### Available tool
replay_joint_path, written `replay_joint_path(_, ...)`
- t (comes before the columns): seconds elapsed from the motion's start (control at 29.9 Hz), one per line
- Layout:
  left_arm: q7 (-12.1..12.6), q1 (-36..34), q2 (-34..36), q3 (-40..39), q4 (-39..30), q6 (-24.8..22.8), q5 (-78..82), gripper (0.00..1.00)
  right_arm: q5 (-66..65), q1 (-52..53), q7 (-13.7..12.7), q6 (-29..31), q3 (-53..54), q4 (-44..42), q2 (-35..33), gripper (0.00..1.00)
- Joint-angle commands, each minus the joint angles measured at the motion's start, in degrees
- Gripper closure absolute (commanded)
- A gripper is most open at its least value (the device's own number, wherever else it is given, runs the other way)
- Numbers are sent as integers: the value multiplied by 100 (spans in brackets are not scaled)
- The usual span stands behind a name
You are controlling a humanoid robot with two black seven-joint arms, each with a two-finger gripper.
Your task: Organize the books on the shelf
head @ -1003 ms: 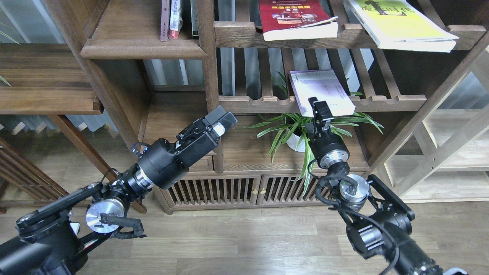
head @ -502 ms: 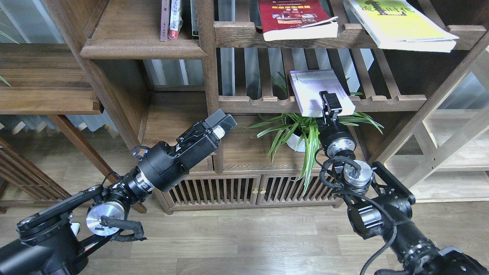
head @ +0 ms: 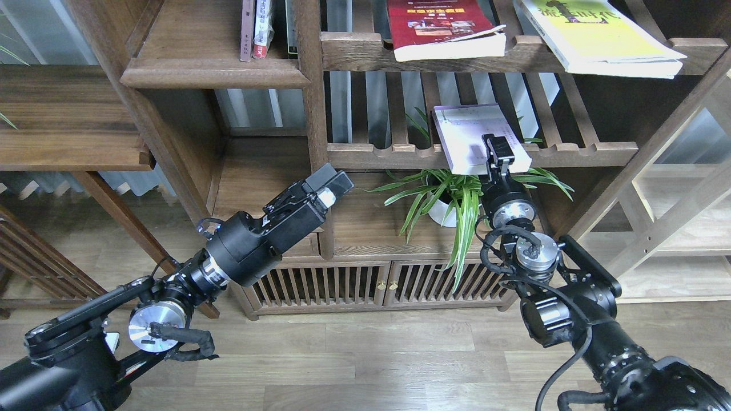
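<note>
While three large books lie flat on slatted racks, a few thin ones stand upright on the solid plank shelf (head: 211, 71) at upper left. Books counted: dark-red book (head: 442, 28) top centre, yellow-green book (head: 599, 37) top right, lavender-white book (head: 471, 137) centre, one rack lower. Two arms, two grippers. One potted plant (head: 451, 197) under the lavender-white book, on the cabinet top. Room: dark wood shelving unit, slatted cabinet doors low centre, pale wooden rack (head: 668, 228) at right, wood plank floor (head: 371, 354).

Lavender-white book's long axis runs front to back, near end overhanging the rack's front rail, tilted slightly right. Dark-red and yellow-green books also overhang their rail, long axes front to back.

Right gripper (head: 498, 151) sits at the lavender-white book's near edge, about the middle; jaws seen end-on, cannot tell their state. Left gripper (head: 331, 182) hangs mid-frame before the shelf post, holding nothing; jaws' state cannot tell.
</note>
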Motion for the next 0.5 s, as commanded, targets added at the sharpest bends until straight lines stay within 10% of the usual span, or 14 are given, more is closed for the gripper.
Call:
replay_joint_path(0.0,-3,0,13,19,0,0,0,1,0,87,-7,0,91,-175,41,20)
replay_joint_path(0.47,5,0,30,19,0,0,87,1,-9,167,-16,-9,83,-325,76,28)
